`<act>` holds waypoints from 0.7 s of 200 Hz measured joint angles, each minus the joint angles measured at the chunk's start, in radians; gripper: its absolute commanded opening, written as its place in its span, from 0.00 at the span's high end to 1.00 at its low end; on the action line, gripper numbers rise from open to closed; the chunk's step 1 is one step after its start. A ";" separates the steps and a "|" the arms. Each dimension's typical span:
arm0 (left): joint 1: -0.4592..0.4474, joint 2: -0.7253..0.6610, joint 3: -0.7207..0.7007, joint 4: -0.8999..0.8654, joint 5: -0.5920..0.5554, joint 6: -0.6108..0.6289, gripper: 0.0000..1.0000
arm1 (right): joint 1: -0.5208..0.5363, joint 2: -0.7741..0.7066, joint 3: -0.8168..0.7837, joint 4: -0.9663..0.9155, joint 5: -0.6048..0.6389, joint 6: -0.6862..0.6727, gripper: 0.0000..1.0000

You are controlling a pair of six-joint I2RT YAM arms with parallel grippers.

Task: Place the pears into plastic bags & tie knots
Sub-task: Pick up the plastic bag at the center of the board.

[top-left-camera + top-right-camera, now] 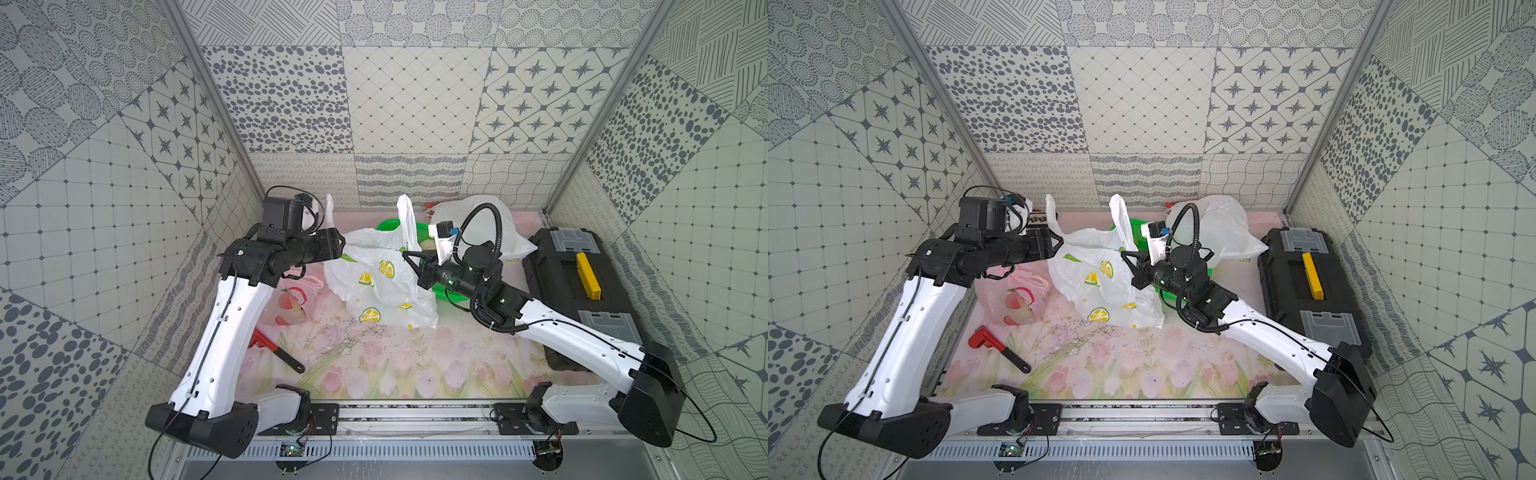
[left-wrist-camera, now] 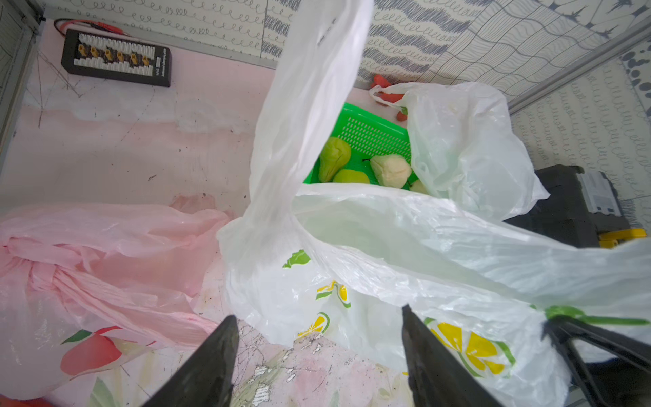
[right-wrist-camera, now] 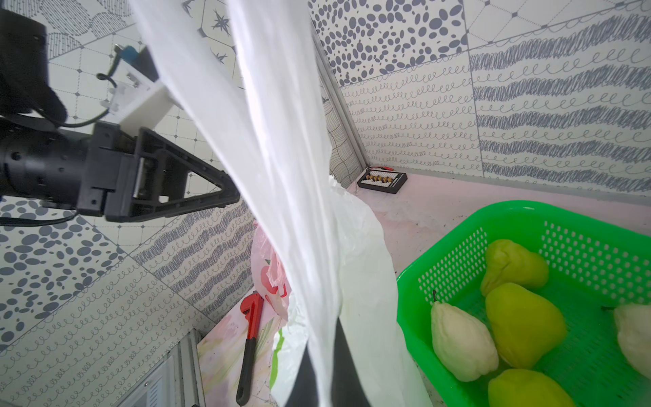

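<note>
A: Where are the pears [image 3: 525, 324]?
B: In the green basket [image 3: 510, 208], behind the lemon bag [image 1: 382, 286]. The right gripper [image 1: 409, 254] pinches its rim, likely to hold the mouth up. The left gripper [image 2: 318, 313] gapes empty beside it.
A: Obstacles?
B: A plain white bag [image 1: 490, 224] drapes over the basket; pink bag [image 1: 1013, 299], wrench [image 1: 996, 345] and toolbox [image 1: 582, 282] lie aside

Mostly out of sight
In a top view we make out only slivers of the green basket [image 1: 420, 232], at one o'clock behind the lemon bag [image 1: 374, 286].
</note>
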 measured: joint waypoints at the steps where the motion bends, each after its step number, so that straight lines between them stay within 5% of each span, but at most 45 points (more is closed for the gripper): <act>1: 0.001 0.002 0.000 0.000 -0.001 0.000 0.27 | 0.001 0.000 0.000 0.000 -0.001 0.001 1.00; 40: 0.032 0.070 -0.005 0.024 -0.036 -0.006 0.35 | 0.017 -0.003 -0.018 0.024 -0.012 0.027 1.00; 65: 0.043 0.122 -0.005 0.068 -0.051 -0.007 0.87 | 0.020 -0.008 -0.043 0.038 -0.012 0.059 1.00; 76: 0.044 0.137 -0.012 0.090 -0.056 -0.003 1.00 | 0.019 -0.009 -0.050 0.037 -0.006 0.082 0.86; 108: 0.044 0.143 -0.025 0.135 -0.065 0.028 1.00 | -0.026 -0.066 -0.094 0.005 -0.018 0.184 0.52; 140: 0.044 0.131 -0.002 0.144 -0.068 0.073 1.00 | -0.208 -0.204 -0.163 -0.126 -0.047 0.280 0.47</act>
